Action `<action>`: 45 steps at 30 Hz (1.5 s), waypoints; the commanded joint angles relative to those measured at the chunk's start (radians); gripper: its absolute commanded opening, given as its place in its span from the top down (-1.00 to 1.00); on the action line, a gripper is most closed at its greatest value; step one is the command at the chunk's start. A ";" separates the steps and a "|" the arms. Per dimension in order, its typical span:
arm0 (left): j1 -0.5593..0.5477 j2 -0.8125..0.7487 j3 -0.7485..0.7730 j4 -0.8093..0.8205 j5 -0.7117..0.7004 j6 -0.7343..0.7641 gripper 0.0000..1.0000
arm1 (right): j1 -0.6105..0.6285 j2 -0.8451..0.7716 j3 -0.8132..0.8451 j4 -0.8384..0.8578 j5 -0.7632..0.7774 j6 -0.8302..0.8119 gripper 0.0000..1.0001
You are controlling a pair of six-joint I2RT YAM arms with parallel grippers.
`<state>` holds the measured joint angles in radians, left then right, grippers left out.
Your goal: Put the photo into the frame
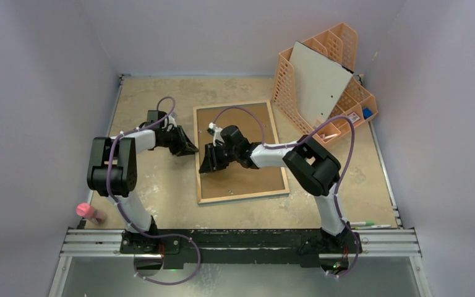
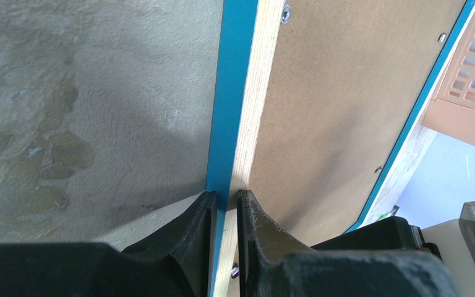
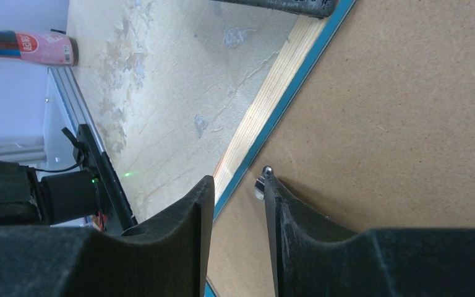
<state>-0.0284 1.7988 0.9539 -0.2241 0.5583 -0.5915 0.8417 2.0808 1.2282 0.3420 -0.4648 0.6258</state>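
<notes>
Nearest my bases, one pink bottle stands at the counter's near-left corner. Thin pens lie at the near-right edge; I cannot tell how many.

In the middle of the counter is the one frame, back side up. Its light wood rim surrounds a single brown backing board, and a strip of blue shows along its outer edge.

I have two grippers, and both are at the frame's left side. My right gripper reaches across the backing to the left rim, nearer to me than the other. Its jaws stand partly apart with a clear gap between them. The frame's edge runs under that gap. One small metal tab on the backing sits right at the tip of one finger. I see nothing clamped there.

My left gripper is a little farther along the same left edge, coming in from the outside. It is closed down narrow on the frame: one finger presses the blue side, the other the wood rim, and the edge is pinched between them.

Farthest off, in the far-right corner, stands one orange lattice organiser. One grey-white board leans tilted in it.
</notes>
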 commanded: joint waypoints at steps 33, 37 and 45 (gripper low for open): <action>-0.020 0.062 -0.047 -0.084 -0.062 0.004 0.70 | 0.043 0.093 0.037 0.069 0.073 -0.011 0.30; -0.020 0.069 -0.052 -0.086 -0.062 0.002 0.73 | 0.050 0.083 0.014 0.108 0.119 -0.012 0.30; -0.019 0.068 -0.059 -0.077 -0.066 -0.026 0.75 | 0.066 0.084 -0.003 0.182 0.167 -0.019 0.26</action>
<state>-0.0204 1.8008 0.9527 -0.2157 0.5587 -0.6136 0.8837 2.1216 1.2335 0.4400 -0.4530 0.6479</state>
